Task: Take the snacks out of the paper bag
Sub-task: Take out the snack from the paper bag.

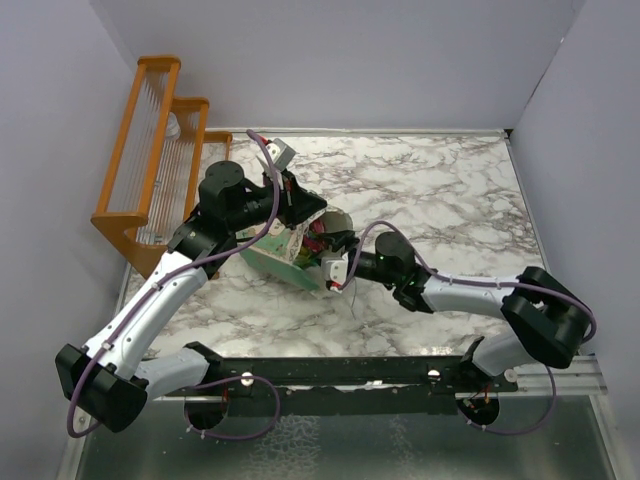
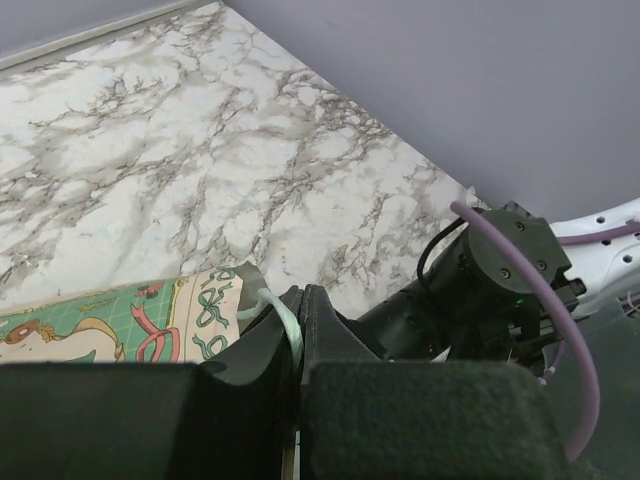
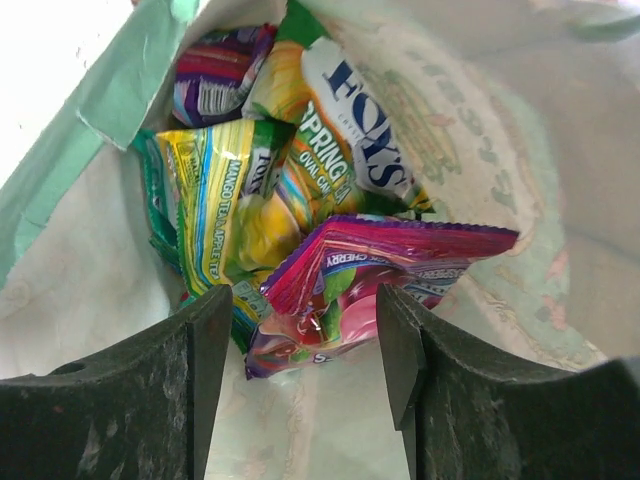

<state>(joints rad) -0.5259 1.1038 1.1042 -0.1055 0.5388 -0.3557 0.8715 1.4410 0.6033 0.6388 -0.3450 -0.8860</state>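
The mint-green paper bag (image 1: 283, 256) lies on its side on the marble table, mouth facing right. My left gripper (image 1: 294, 204) is shut on the bag's upper rim; the left wrist view shows a mint strip of the paper bag (image 2: 120, 325) pinched between the jaws of the left gripper (image 2: 300, 300). My right gripper (image 1: 335, 255) reaches into the mouth. In the right wrist view the right gripper (image 3: 303, 300) is open, its jaws on either side of a pink cherry packet (image 3: 380, 270). Behind it lie a green-yellow packet (image 3: 225, 200), a Fox's packet (image 3: 345, 120) and a purple packet (image 3: 215, 75).
An orange wooden rack (image 1: 150, 165) stands against the left wall. Grey walls close in the table (image 1: 440, 190) at the back and sides. My right arm (image 2: 480, 285) crosses near the left gripper.
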